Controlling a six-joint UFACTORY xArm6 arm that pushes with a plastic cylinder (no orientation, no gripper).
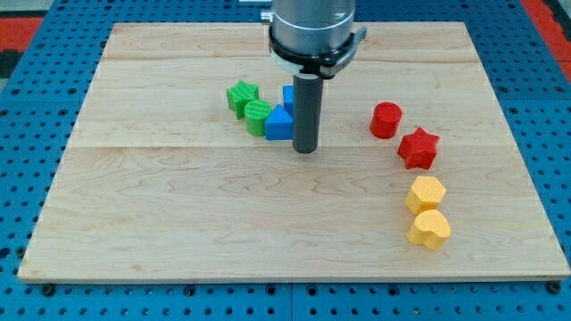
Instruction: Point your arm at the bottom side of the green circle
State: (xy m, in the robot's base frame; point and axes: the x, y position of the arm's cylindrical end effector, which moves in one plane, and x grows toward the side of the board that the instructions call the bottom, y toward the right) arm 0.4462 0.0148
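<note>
Near the middle of the wooden board [178,214], slightly toward the view's top, my tip [306,150] rests on the surface at the end of the straight dark rod [306,111], which hangs from the arm's grey metal collar [314,31] at the view's top. This tool is a plain rod with nothing to spread or press together, and it pinches nothing. Just to the view's left of the rod sits a blue triangular block [277,124], apparently touching the rod or very nearly so, and a second blue block [288,95] shows partly behind the rod, its shape not clear. The green circle [257,116] lies to the view's left of the blue triangular block and touches it; my tip stands to the view's right of that circle and a little lower, with the blue triangular block between them. A green star-like block [242,95] sits against the circle on its upper left. Well apart on the view's right are a red cylinder [385,119] and, just below and to its right, a red star [418,148]. Lower still lie a yellow hexagon [426,193] and a yellow heart-shaped block [430,229], touching each other. Around the board runs a blue perforated table [36,178]
</note>
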